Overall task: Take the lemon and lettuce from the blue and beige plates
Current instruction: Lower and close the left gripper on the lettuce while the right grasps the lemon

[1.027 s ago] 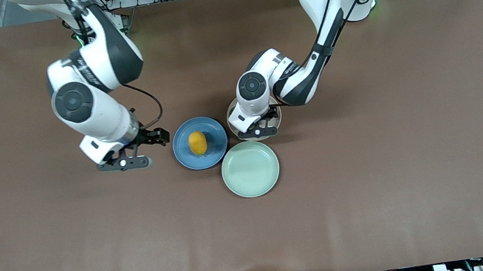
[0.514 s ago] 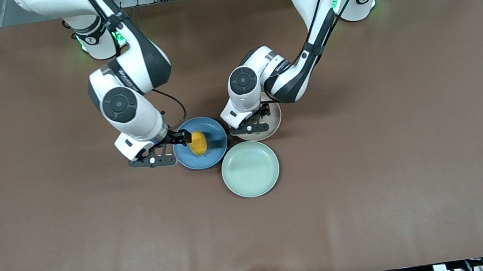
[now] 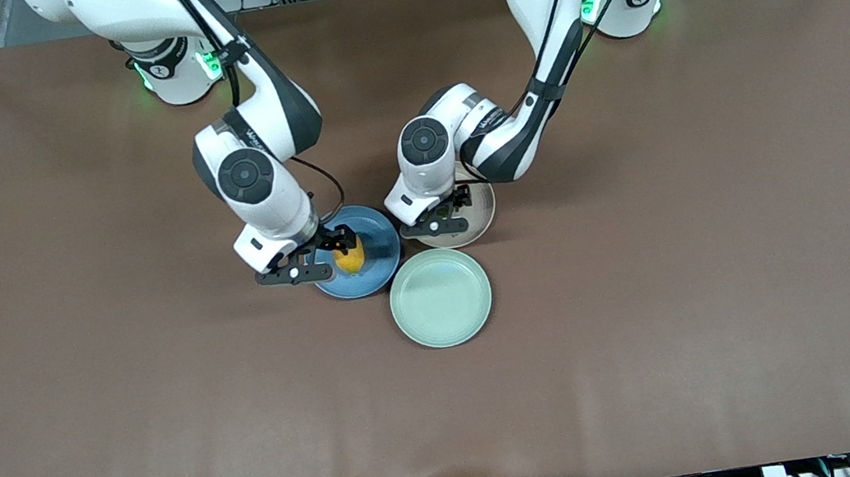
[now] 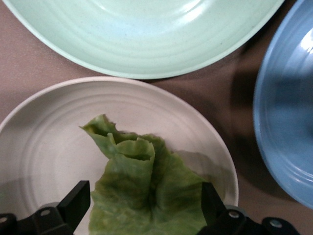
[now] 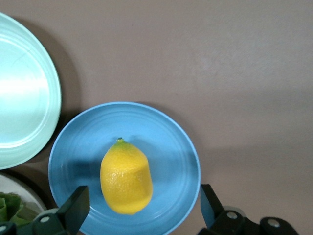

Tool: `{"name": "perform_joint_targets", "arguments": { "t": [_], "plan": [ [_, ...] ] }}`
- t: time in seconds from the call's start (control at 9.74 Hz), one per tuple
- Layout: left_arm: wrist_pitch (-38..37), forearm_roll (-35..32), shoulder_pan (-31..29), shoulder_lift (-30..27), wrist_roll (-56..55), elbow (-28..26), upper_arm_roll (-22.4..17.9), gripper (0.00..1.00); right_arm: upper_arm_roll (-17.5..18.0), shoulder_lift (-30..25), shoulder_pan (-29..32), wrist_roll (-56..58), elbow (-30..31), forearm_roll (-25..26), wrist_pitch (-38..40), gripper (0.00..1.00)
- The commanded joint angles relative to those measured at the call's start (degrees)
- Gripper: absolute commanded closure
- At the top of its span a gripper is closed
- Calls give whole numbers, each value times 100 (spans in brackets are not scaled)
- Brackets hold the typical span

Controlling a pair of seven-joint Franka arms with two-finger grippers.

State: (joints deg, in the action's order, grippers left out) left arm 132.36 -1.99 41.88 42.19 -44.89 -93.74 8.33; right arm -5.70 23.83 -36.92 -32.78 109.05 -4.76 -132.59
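The yellow lemon lies on the blue plate. My right gripper hangs open just over it, and the lemon is still below the fingertips. The green lettuce lies on the beige plate, which stands beside the blue one toward the left arm's end. Over the leaf my left gripper is open, one finger on each side of it. In the front view that hand hides most of the lettuce.
A bare mint-green plate sits nearer to the front camera, touching or almost touching both other plates. The brown table stretches wide around the three plates.
My right arm has swung from beside the blue plate to over it, its open fingers now above the lemon. The left gripper has shifted slightly over the beige plate.
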Motion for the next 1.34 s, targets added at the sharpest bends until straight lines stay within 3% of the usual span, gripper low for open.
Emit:
{"name": "perform_joint_targets", "arguments": {
  "t": [0.0, 0.21, 0.31, 0.41, 0.51, 1.23],
  "plan": [
    [71, -390, 84, 96, -169, 83, -42, 0, -45, 261, -236, -360, 64, -86, -424, 0],
    [71, -399, 84, 123, -169, 83, -42, 0, -36, 420, -316, -431, 64, -86, -619, 0],
    [71, -390, 84, 114, -177, 92, -42, 11, -36, 482, -316, -431, 64, -86, -654, 0],
    [71, -390, 84, 114, -186, 92, -42, 68, -36, 534, -316, -431, 64, -86, -715, 0],
    [71, -390, 84, 105, -169, 92, -42, 100, -45, 596, -342, -431, 64, -86, -786, 0],
    [-226, -382, -13, -386, -160, 250, -85, 100, -45, 843, -395, -440, 247, -86, -1277, 0]
  ]
}}
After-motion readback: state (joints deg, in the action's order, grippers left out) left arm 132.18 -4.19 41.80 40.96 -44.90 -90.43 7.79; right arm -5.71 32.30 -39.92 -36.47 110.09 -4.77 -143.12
